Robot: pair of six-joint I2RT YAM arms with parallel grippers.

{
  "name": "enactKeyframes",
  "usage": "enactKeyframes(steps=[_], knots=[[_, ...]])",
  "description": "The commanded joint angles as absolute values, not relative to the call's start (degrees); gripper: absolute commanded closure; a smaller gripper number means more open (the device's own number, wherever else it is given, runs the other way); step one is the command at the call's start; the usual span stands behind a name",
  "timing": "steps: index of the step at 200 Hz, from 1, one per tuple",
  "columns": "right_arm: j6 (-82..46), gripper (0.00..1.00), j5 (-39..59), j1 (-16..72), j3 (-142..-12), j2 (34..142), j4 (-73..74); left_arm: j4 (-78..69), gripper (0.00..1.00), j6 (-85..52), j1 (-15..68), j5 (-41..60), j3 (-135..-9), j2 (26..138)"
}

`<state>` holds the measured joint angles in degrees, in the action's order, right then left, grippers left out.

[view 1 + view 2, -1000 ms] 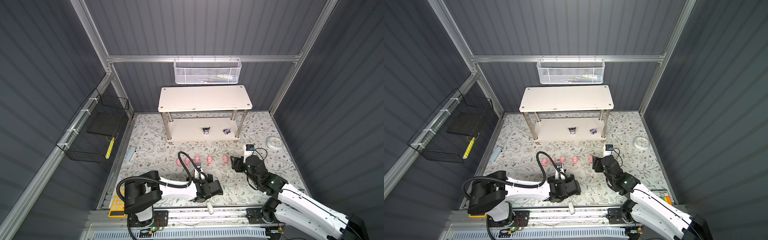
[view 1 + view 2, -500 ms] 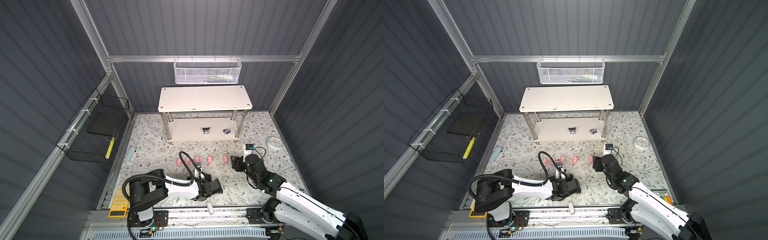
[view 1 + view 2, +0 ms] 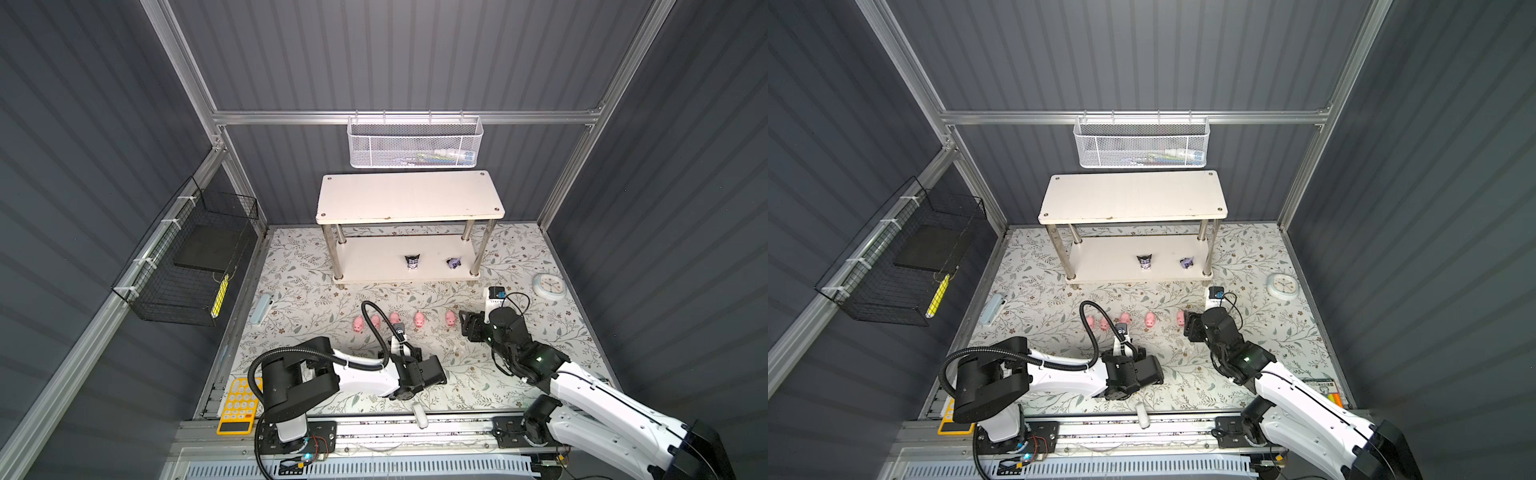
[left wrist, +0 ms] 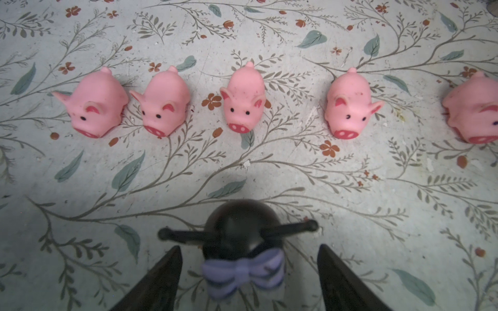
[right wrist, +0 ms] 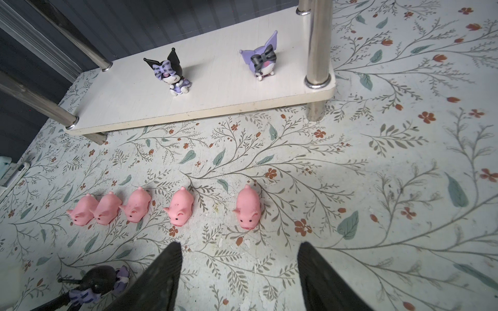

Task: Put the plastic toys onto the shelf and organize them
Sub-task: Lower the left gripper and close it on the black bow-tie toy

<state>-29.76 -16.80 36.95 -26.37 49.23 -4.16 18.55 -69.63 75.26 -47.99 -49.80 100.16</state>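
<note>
Barely anything has shifted over the last second: the left arm point(image 3: 361, 372) has swung its black shoulder block a touch toward the middle, while the right arm point(image 3: 582, 384) and every toy keep their places. Largest is the floral-patterned tabletop point(image 3: 299, 266), and at its far side stands the two-tier shelf of cream-white boards on chrome legs point(image 3: 409, 199). On the lower board, toward its right end, stand two small cartoon figures, clearly apart: a black-eared figure with a striped purple bow point(image 5: 168, 70) and a purple-eared figure with a grey striped bow point(image 5: 262, 62). Between the shelf and the arms, five pink plastic pigs with darker snouts point(image 4: 244, 99) stand in a row on the tabletop, snouts toward the robot. The two at the left end are just beside each other and the rest are spaced wider. The left tool point(image 4: 249, 247) is open, its two dark fingers straddling a third toy, a black horned figure with a lilac bow point(image 4: 242, 229), which sits on the tabletop just short of the row's middle pig. A gap shows on each side of it. The right tool point(image 5: 239, 243) is open too, with only tabletop between its fingers and the rightmost pig just ahead of them.
</note>
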Motion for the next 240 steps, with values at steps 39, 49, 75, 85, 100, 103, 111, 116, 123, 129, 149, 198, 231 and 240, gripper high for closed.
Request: enactKeyframes(steps=[39, 49, 75, 85, 100, 103, 111, 116, 123, 129, 149, 198, 231, 240], knots=[[-29.84, 0.3, -16.44, 36.61, -25.22, 50.1, -2.62, 19.08, 0.32, -69.52, 74.87, -48.79, -50.39, 100.28], [-29.91, 0.3, -16.3, 36.57, -25.22, 50.27, -2.55, 19.16, 0.33, -69.53, 74.82, -48.79, -50.28, 100.04], [-30.14, 0.3, -16.08, 36.56, -25.05, 50.78, -2.0, 19.51, 0.38, -69.61, 74.8, -48.98, -49.94, 99.31], [-30.14, 0.3, -16.02, 36.56, -24.98, 51.02, -1.87, 19.68, 0.38, -69.7, 74.83, -48.97, -49.92, 99.03], [-30.28, 0.3, -15.94, 36.56, -24.96, 51.37, -1.59, 19.95, 0.38, -69.78, 74.88, -49.06, -49.67, 98.7], [-30.27, 0.3, -15.96, 36.61, -24.89, 51.45, -1.51, 20.02, 0.38, -69.86, 74.83, -49.09, -49.62, 98.57], [-30.26, 0.3, -15.99, 36.56, -24.96, 51.68, -1.41, 20.25, 0.38, -70.07, 74.88, -49.0, -49.58, 98.36], [-30.35, 0.3, -15.85, 36.56, -24.96, 51.76, -1.34, 20.3, 0.38, -70.05, 74.86, -48.96, -49.5, 98.15], [-30.38, 0.3, -15.77, 36.57, -24.96, 51.88, -1.16, 20.46, 0.38, -70.2, 74.86, -48.96, -49.33, 97.86], [-30.34, 0.3, -15.68, 36.56, -24.96, 52.01, -1.08, 20.56, 0.39, -70.45, 74.83, -48.96, -49.27, 97.59], [-30.41, 0.3, -15.58, 36.56, -24.95, 52.38, -0.73, 20.72, 0.43, -70.55, 74.8, -48.96, -48.89, 96.62], [-30.53, 0.3, -15.22, 36.48, -24.78, 53.25, -0.09, 21.73, 0.46, -70.23, 74.81, -47.58, -49.34, 94.98], [-30.63, 0.3, -15.05, 36.48, -24.39, 53.31, 0.18, 22.66, 0.47, -69.96, 74.87, -47.11, -49.22, 93.39], [-30.8, 0.3, -15.03, 36.48, -24.26, 53.35, 0.42, 22.97, 0.47, -70.0, 74.8, -47.26, -49.06, 93.26]])
